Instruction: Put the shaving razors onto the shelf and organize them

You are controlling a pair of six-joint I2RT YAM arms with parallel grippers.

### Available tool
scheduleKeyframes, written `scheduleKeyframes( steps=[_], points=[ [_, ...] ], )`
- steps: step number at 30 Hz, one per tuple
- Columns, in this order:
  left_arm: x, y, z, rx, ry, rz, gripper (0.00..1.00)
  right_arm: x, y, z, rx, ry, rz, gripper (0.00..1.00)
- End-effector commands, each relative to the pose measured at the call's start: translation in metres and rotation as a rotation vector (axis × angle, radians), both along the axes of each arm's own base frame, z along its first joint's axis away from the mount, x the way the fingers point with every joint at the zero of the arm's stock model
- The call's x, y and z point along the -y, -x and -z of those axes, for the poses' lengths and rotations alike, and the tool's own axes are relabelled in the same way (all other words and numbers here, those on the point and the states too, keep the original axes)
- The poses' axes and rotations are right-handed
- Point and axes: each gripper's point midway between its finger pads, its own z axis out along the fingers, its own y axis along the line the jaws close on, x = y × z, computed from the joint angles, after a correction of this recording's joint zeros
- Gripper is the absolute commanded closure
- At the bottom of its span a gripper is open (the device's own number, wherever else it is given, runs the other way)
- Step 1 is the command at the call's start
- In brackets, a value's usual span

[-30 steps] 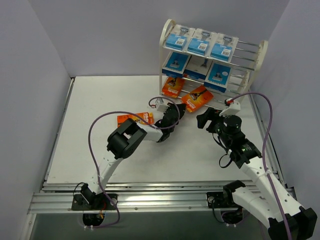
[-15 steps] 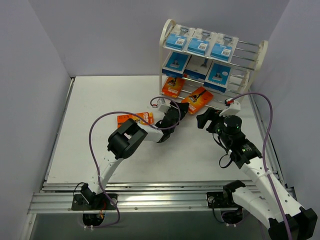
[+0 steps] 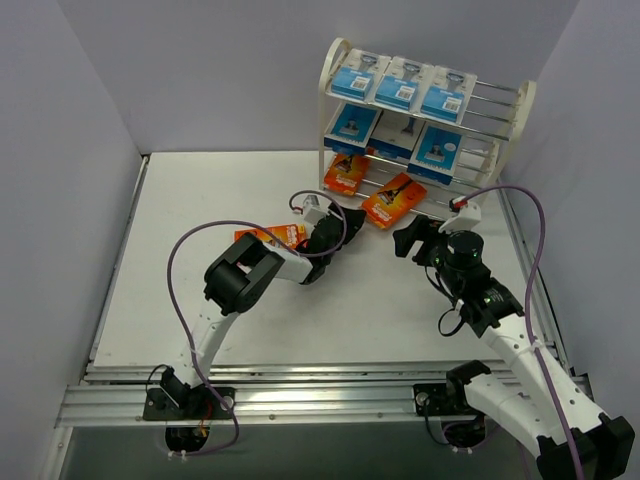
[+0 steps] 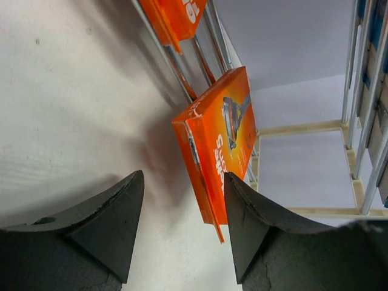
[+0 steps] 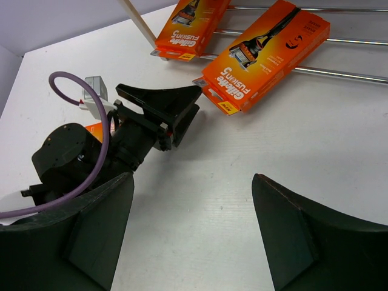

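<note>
Both stretched forward, left end effector spread, right end effector spread, near shelf

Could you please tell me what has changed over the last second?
The left gripper opened, let go of the orange box resting on the shelf's bottom tier, and drew back toward the left. The box and the right gripper stayed put.
</note>
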Motion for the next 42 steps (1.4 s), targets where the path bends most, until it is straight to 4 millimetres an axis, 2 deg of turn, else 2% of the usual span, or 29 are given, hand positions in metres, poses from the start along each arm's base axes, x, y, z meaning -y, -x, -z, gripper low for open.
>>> scheduleKeyframes(
  steps=[1,4,16,21,28,31,36,42],
  points=[
    [0.008,-0.008,-0.054,0.145,0.047,0.077,0.36,0.003,-0.004,-0.007,0.042,-0.002,0.02,0.26],
    [0.016,-0.012,-0.056,0.171,0.066,0.136,0.36,0.005,-0.005,-0.006,0.041,0.0,0.026,0.26],
    [0.031,-0.014,-0.039,0.122,-0.01,0.271,0.36,0.008,-0.007,-0.004,0.038,0.001,0.036,0.26],
    [0.026,-0.012,-0.021,0.067,-0.014,0.285,0.36,0.009,-0.007,-0.003,0.035,0.002,0.039,0.26],
    [0.017,-0.011,-0.011,0.045,-0.04,0.292,0.36,0.01,-0.008,-0.002,0.035,0.002,0.041,0.26],
    [0.005,-0.015,-0.005,0.036,-0.055,0.279,0.42,0.01,-0.009,-0.001,0.032,0.002,0.041,0.26],
    [0.0,-0.022,-0.006,0.057,-0.038,0.271,0.46,0.009,-0.009,0.0,0.033,0.001,0.04,0.26],
    [0.01,-0.026,-0.018,0.095,-0.037,0.299,0.49,0.01,-0.01,0.001,0.031,0.001,0.04,0.26]
  ],
)
